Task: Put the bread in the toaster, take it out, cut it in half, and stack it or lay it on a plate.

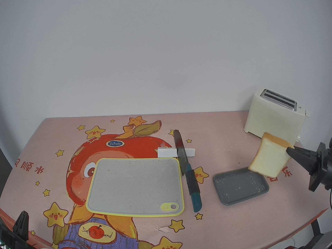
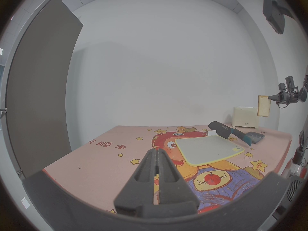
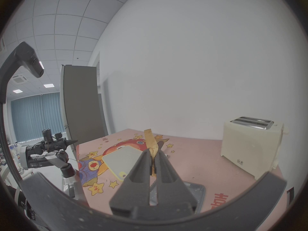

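Right gripper: the right gripper (image 1: 288,150) has its black fingers (image 3: 142,169) clamped on one edge of the pale, brown-crusted slice of bread (image 1: 271,155), one finger on each face.
Bread: it hangs in the air, tilted, with its lower corner above the far right corner of the dark grey rectangular plate (image 1: 238,187) (not touching it). In the head view its upper crust overlaps the toaster's front.
Toaster: the cream two-slot toaster (image 1: 275,116) stands at the far right of the table, close to the wall, with its slots facing up. The right wrist view shows a stretch of bare tabletop between it and the bread.
Plate: it lies flat near the table's right front edge, just in front of the toaster, set at an angle to the table edge.
Knife: the dark-bladed knife with a teal handle (image 1: 186,168) lies between the plate and the board, along the board's right edge. Its blade rests across a small white block (image 1: 166,152).
Board: the grey cutting board with a yellow rim (image 1: 135,187) lies flat mid-table, with open tabletop to its left and behind it.
Left gripper: the left gripper (image 2: 157,154) sits low at the table's near left edge with its fingers (image 2: 144,170) pressed together, well apart from every item.
Table: the pink table with an apple cartoon print (image 1: 224,139) has a curved front edge, and a plain wall runs along its back.
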Tool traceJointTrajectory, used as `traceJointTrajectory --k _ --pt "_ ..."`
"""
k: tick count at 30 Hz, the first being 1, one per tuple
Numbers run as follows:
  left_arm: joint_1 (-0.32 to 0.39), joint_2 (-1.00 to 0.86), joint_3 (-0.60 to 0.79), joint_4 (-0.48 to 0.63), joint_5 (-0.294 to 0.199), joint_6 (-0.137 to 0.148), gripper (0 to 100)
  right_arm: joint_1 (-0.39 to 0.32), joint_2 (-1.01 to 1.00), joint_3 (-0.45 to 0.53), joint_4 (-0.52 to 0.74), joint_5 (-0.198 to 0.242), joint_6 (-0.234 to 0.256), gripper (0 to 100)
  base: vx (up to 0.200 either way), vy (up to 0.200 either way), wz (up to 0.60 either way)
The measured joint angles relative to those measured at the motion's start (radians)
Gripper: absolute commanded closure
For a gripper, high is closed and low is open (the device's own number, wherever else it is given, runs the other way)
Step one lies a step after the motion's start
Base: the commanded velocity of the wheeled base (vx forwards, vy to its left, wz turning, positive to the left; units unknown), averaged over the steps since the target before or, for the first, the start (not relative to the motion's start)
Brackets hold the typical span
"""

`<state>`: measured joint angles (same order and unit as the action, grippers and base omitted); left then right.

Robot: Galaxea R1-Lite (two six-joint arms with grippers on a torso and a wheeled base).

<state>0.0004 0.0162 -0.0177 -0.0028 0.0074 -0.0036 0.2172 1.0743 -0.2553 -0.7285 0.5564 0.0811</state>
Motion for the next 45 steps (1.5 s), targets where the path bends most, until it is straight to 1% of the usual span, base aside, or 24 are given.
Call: traceJointTrajectory --k 3,4,6,9,14,30,41,45 --pt "0.000 0.000 0.000 0.000 0.000 0.000 100 0.039 -0.003 0.004 0.000 0.001 -0.013 100 0.000 0.000 0.00" --pt "0.000 0.000 0.000 0.000 -0.001 0.000 100 0.065 -0.005 0.006 0.000 0.002 -0.021 100 0.000 0.000 0.00" --pt "0.000 0.000 0.000 0.000 -0.002 0.001 100 0.095 -0.006 0.008 -0.001 0.004 -0.031 100 0.000 0.000 0.00" --pt "0.000 0.000 0.000 0.000 -0.003 0.001 100 0.117 -0.010 0.007 -0.003 0.007 -0.032 100 0.000 0.200 0.00" --pt "0.000 0.000 0.000 0.000 -0.003 0.001 100 0.131 -0.014 0.010 -0.002 0.009 -0.031 100 0.000 0.200 0.00" --pt "0.001 0.000 0.000 0.000 -0.003 0.001 100 0.141 -0.020 0.015 -0.001 0.010 -0.024 100 0.000 0.200 0.00" --pt "0.001 0.000 0.000 0.000 -0.003 0.001 100 0.149 -0.019 0.019 -0.001 0.029 -0.023 100 0.000 0.200 0.00" --pt "0.001 0.000 0.000 0.000 -0.002 0.001 100 0.154 -0.018 0.020 -0.001 0.030 -0.010 100 0.000 0.200 0.00"
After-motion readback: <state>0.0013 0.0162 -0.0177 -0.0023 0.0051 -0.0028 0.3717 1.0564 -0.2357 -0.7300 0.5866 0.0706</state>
